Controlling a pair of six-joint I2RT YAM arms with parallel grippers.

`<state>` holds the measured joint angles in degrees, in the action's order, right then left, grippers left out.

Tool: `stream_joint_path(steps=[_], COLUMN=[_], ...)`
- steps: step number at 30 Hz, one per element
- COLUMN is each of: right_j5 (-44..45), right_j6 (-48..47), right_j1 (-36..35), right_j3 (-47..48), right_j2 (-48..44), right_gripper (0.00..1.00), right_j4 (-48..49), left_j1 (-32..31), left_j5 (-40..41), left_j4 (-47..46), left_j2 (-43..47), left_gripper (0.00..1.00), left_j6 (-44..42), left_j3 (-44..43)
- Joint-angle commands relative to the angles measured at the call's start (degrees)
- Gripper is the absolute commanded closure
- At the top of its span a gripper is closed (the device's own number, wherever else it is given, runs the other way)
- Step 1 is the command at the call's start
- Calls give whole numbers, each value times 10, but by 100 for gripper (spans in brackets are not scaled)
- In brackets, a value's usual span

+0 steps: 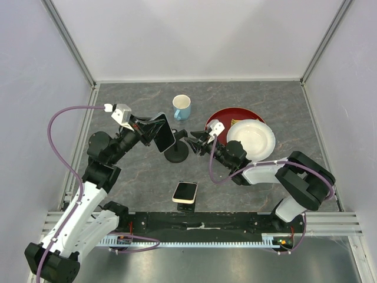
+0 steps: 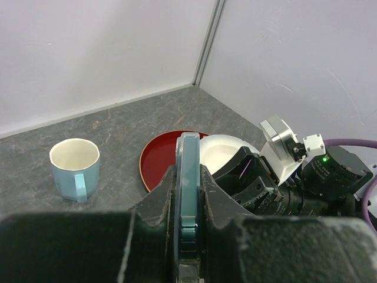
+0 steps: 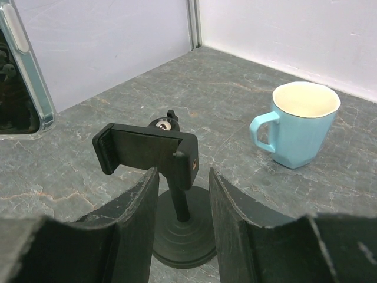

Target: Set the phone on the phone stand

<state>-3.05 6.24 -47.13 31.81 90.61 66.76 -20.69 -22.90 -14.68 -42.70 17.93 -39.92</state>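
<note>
The phone [image 1: 185, 191], pale cream, lies tilted near the table's front edge. It rests on a small black phone stand [image 1: 185, 206] that shows just below it. No gripper touches it. My left gripper [image 1: 154, 131] is shut on a second phone with a teal case [image 2: 188, 171], held on edge above the table next to a pole stand; this phone also shows in the top view [image 1: 164, 132]. My right gripper [image 3: 182, 177] is open, its fingers just right of the pole stand, short of its clamp [image 3: 147, 150].
The black round-base pole stand [image 1: 177, 154] stands mid-table between the two grippers. A light blue mug [image 1: 181, 107] stands behind it. A white plate [image 1: 253, 137] lies on a red plate [image 1: 227, 116] at the right. Walls enclose the table.
</note>
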Motion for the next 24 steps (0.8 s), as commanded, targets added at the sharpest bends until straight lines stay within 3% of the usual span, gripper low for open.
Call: stream_joint_path(steps=[1,24], right_j5=[-4,7], right_j6=[2,-2], right_j1=[-2,-2], right_j3=[26,49], right_j2=[8,33], right_gripper=[54,61], right_j4=[27,20], left_j1=[3,4], left_j5=[-13,-28], left_j4=[-51,-59], left_j2=[0,-13], left_gripper=[98,98], left_j6=[15,18], left_j3=[-9,-9])
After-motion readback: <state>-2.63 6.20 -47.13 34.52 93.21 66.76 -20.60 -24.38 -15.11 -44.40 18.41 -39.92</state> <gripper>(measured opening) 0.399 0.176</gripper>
